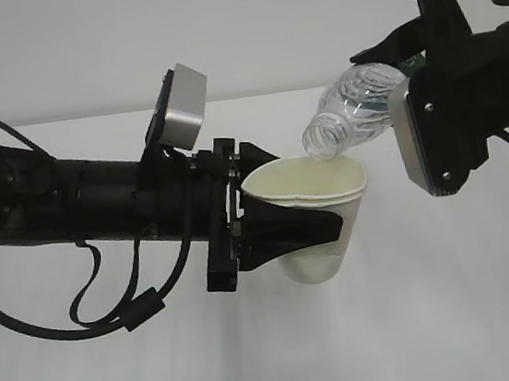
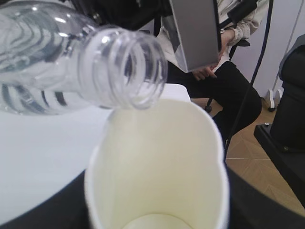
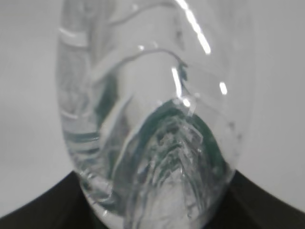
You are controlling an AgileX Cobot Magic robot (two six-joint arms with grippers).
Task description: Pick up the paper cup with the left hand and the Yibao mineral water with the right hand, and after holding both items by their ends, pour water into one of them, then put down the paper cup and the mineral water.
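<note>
My left gripper point(image 1: 320, 231) is shut on the white paper cup point(image 1: 316, 203) and holds it above the table, its rim squeezed out of round. The cup's cream inside fills the lower middle of the left wrist view point(image 2: 157, 162). My right gripper point(image 1: 408, 79) is shut on the Yibao mineral water bottle point(image 1: 355, 104), clear and ribbed, tilted with its open neck point(image 1: 325, 135) down just over the cup's far rim. The bottle also shows in the left wrist view point(image 2: 71, 59) above the cup and fills the right wrist view point(image 3: 152, 119). No stream of water is visible.
The white table point(image 1: 437, 317) lies under both arms. A loose black cable point(image 1: 111, 310) hangs below my left arm. A seated person point(image 2: 224, 62) and a dark chair point(image 2: 286, 119) are beyond the table's right end.
</note>
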